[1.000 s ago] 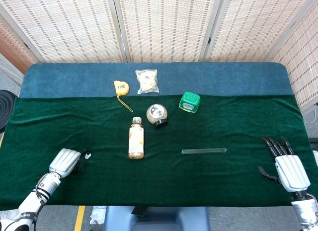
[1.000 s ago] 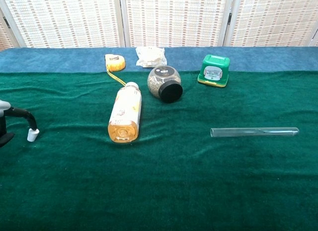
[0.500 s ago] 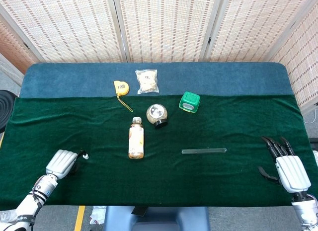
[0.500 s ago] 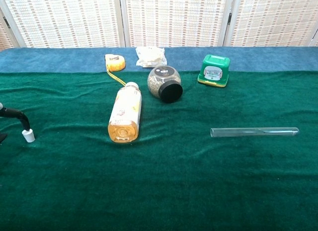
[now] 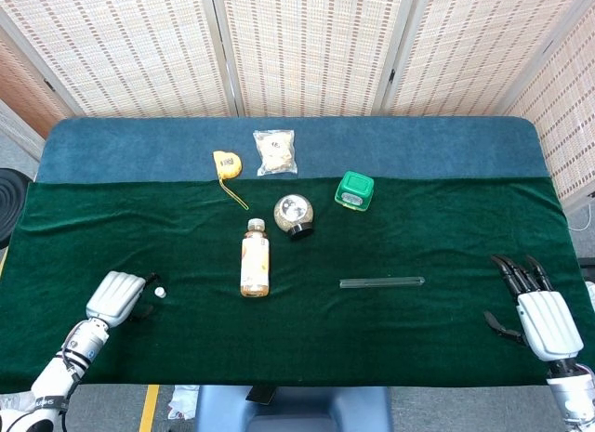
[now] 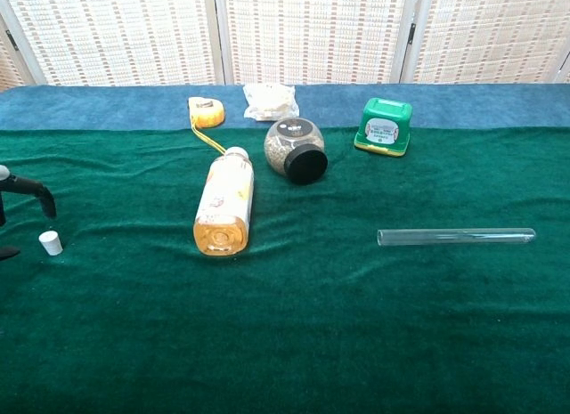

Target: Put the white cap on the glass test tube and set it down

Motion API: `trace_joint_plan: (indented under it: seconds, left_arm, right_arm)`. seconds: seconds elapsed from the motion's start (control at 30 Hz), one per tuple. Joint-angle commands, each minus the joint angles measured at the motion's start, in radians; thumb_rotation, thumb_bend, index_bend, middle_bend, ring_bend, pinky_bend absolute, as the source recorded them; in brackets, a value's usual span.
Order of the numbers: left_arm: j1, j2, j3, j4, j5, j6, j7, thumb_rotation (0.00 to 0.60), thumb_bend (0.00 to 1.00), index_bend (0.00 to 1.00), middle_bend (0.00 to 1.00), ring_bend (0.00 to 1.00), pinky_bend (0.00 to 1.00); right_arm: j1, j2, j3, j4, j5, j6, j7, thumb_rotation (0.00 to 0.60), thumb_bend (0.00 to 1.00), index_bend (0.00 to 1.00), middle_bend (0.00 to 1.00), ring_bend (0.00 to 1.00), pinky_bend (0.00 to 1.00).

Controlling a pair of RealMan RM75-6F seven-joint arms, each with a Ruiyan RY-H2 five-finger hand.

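White cap (image 6: 51, 243) lies loose on the green surface (image 5: 390, 344), well left of the juice bottle (image 5: 255, 259), just beside left hand (image 5: 115, 296), whose fingers (image 6: 36, 192) hold nothing. Test tube (image 5: 381, 282) lies right of the bottle. Right hand (image 5: 539, 313) empty, fingers spread.

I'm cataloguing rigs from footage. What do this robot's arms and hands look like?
Both hands, left hand and right hand, have white ribbed backs and black fingers. The left forearm is white with black bands near the wrist; the right wrist is dark and the forearm below it pale. A black cable is visible along the left forearm.
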Motion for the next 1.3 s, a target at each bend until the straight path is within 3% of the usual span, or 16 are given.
trace_joint_plan:
  seconds: [0.03,1.3]
  left_arm:
    - [-0.009,-0.026,-0.008,0.033,-0.008,-0.010,-0.003,0.600,0.38,0.41,1.00,0.88,0.82]
    - [-0.038,-0.103,-0.020,0.142,-0.020,-0.048,-0.043,0.600,0.40,0.50,1.00,0.88,0.82]
  right_arm:
    - [-0.001,-0.001,0.000,0.003,0.002,0.000,0.003,0.600,0.36,0.07,0.14,0.16,0.02]
    - [-0.002,-0.001,0.003,0.004,0.011,-0.006,0.007,0.600,0.36,0.07,0.14,0.16,0.02]
